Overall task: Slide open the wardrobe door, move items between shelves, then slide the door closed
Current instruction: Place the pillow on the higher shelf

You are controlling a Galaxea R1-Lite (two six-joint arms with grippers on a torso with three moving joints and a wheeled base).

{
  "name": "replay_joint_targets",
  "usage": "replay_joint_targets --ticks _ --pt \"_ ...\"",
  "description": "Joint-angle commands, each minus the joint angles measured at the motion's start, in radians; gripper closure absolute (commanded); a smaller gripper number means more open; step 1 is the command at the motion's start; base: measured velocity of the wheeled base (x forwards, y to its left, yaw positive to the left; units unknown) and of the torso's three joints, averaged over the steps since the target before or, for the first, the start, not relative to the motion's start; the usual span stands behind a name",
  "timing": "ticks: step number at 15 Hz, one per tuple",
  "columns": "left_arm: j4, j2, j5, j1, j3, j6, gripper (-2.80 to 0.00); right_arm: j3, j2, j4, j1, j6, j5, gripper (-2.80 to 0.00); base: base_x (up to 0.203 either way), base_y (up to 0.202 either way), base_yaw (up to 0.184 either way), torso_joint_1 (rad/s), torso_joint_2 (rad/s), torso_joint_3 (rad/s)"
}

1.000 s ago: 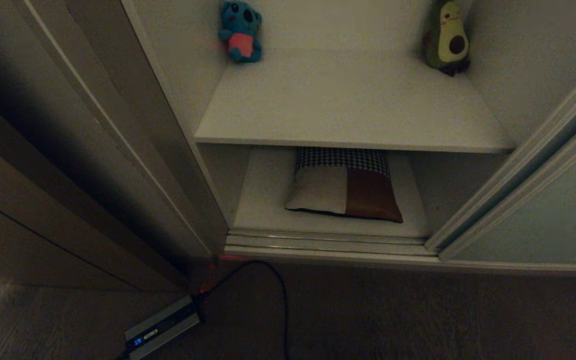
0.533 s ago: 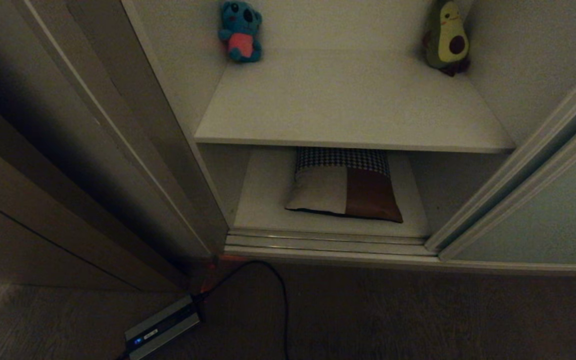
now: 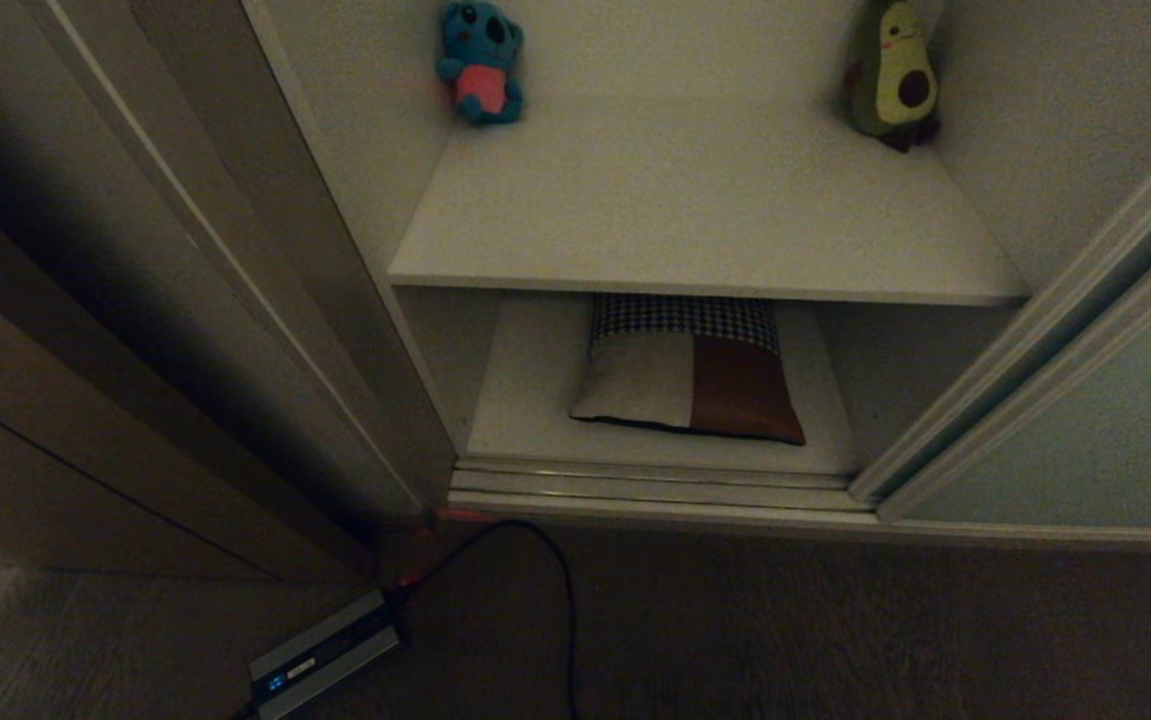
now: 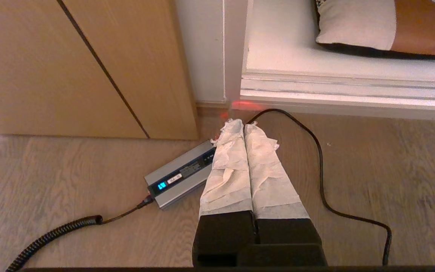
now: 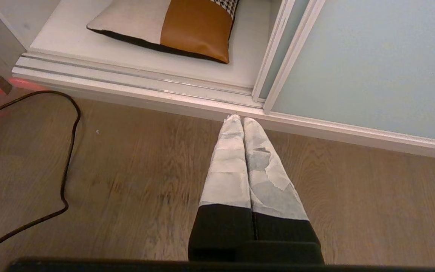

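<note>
— On the lower off-white shelf board (image 3: 535, 400) of the open wardrobe, what do you have?

— You have the square cushion with the houndstooth band and beige and rust-brown blocks (image 3: 687, 385) lying flat there, near the middle, set back from the ribbed metal floor track (image 3: 655, 482).

— And the upper off-white shelf board (image 3: 695, 210)?

— You see the small teal koala plush with a pink belly (image 3: 480, 62) at its back left corner and the small green avocado plush (image 3: 892, 72) at its back right corner, well apart from each other.

— Where is the door?

— Your pale grey-green sliding wardrobe door (image 3: 1105, 440) with its thin beige frame stands slid to the right, leaving the shelves exposed.

— The arms?

— Your left gripper (image 4: 244, 124) hangs over the wooden floor (image 4: 372, 151), its white-wrapped fingers (image 4: 228, 162) pressed together and empty, above a grey metal power brick (image 4: 181, 174) and its black cable (image 4: 317, 158). Your right gripper (image 5: 242, 120) hangs over the floor just before the track, fingers (image 5: 228, 162) together, holding nothing.
</note>
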Motion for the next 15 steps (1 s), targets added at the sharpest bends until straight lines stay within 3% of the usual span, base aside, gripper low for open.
replay_joint_targets --ticks 1,15 --pt "-0.001 0.0 0.001 0.0 0.0 -0.001 0.0 0.003 0.002 0.0 0.0 -0.002 0.0 0.0 0.0 0.0 0.0 0.005 0.0 -0.093" --pt "0.002 0.0 0.001 0.0 -0.002 -0.001 0.0 0.003 0.002 0.0 0.0 -0.001 0.001 0.0 0.0 0.0 0.0 0.003 0.0 -0.189"
